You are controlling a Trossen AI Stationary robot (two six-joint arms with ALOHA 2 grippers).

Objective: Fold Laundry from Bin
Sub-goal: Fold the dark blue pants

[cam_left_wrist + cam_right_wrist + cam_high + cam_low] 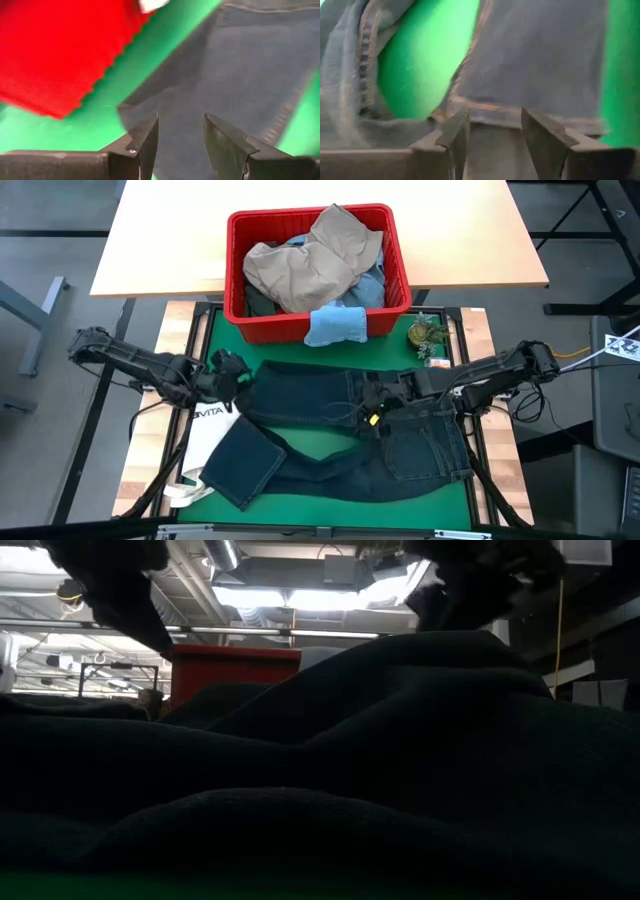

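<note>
While the dark navy jeans (370,435) lie spread over the green mat (330,448), both arms reach in low from the two sides.

Left gripper (236,383): it is at the left end of the jeans, near the folded end of a leg. In the left wrist view its fingers (145,140) stand apart with a gap between them, and nothing is between them; denim lies below.

Right gripper (380,402): it is over the middle of the jeans, near the hem of a leg. In the right wrist view its fingers (455,135) stand apart and hold nothing; a seam edge of the jeans runs just before them.

Jeans: one leg is folded back at the near left, and its end lies on the white tote bag (205,442). The right part reaches close to the right edge of the mat.

Bin (318,272): the red basket stands at the far edge of the mat, full of laundry. Khaki trousers (305,265) are on top, and a small light blue cloth (335,325) hangs over its near rim.

Open room: a strip of bare mat shows between the bin and the jeans, and another patch between the two legs.

Small greenish object (428,335): it sits at the far right of the mat, beside the bin; I cannot tell what it is.

Low view: dark cloth fills nearly all of it; the red bin (235,670), both grippers and the ceiling show behind.
</note>
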